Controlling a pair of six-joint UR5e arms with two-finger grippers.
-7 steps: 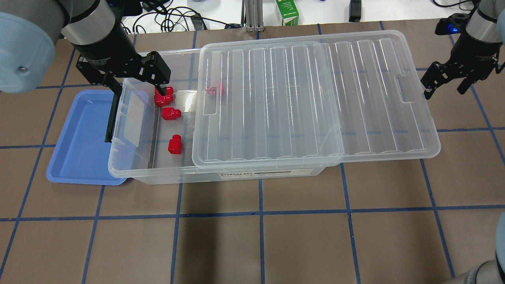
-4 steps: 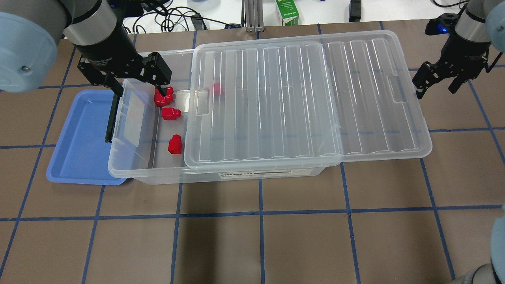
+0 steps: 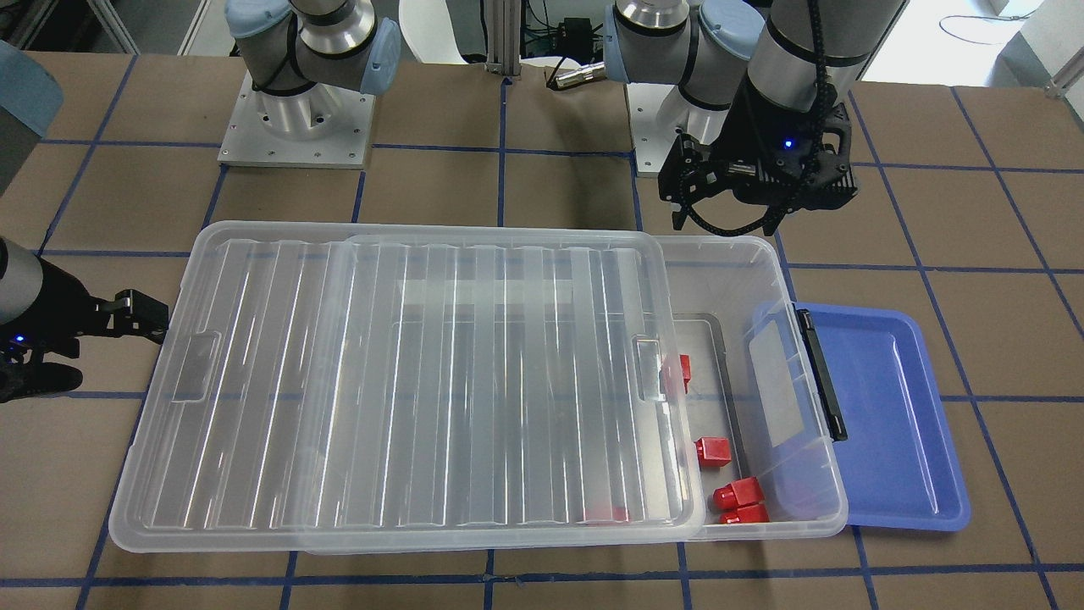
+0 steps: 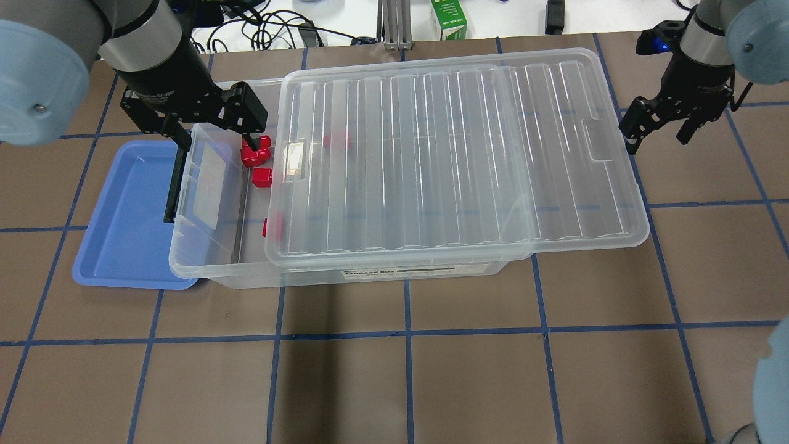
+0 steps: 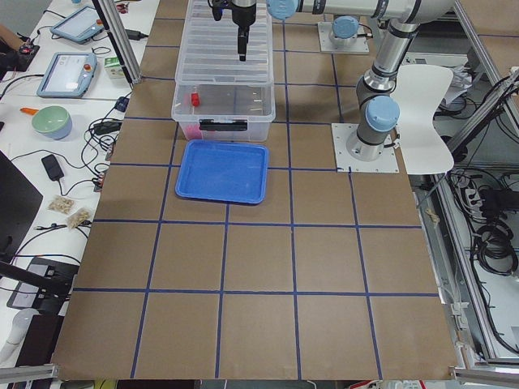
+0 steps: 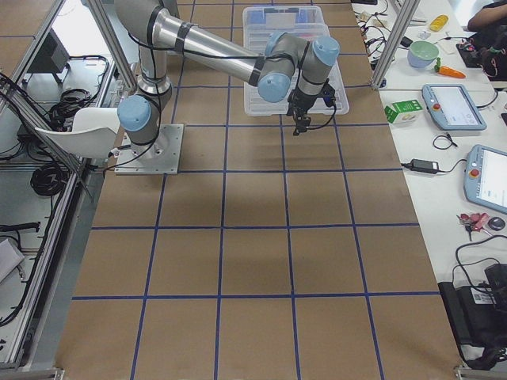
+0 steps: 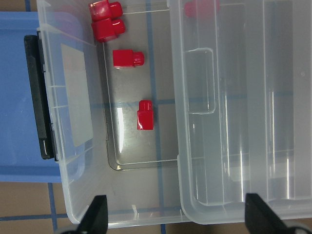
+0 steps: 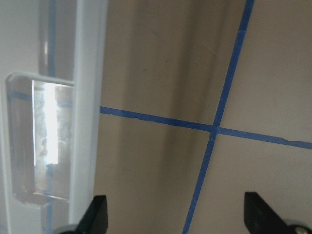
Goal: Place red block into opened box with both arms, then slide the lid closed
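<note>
The clear box [image 4: 185, 266] lies across the table with its black latch bar [image 4: 174, 185] at the left end. The ribbed lid [image 4: 456, 160] covers most of it and overhangs on the right. Several red blocks lie inside: a pair [image 4: 254, 151] in the far left corner, one [image 7: 127, 58] beside them, one [image 7: 145, 114] at the lid's edge, one [image 4: 336, 140] under the lid. My left gripper [image 4: 219, 134] hangs open over the box's far left corner, holding nothing. My right gripper [image 4: 656, 135] is open, one finger [image 4: 630, 137] against the lid's right short edge.
A blue tray [image 4: 123, 222] lies partly under the box's left end. A green carton [image 4: 449, 21] and cables sit beyond the table's far edge. Both arm bases [image 3: 296, 127] stand in front of the box. Brown table with blue tape lines stretches in front.
The lid has slid left over the box, now hiding part of the nearest red block. My right gripper moved left with the lid's right end. The left gripper stayed put.
</note>
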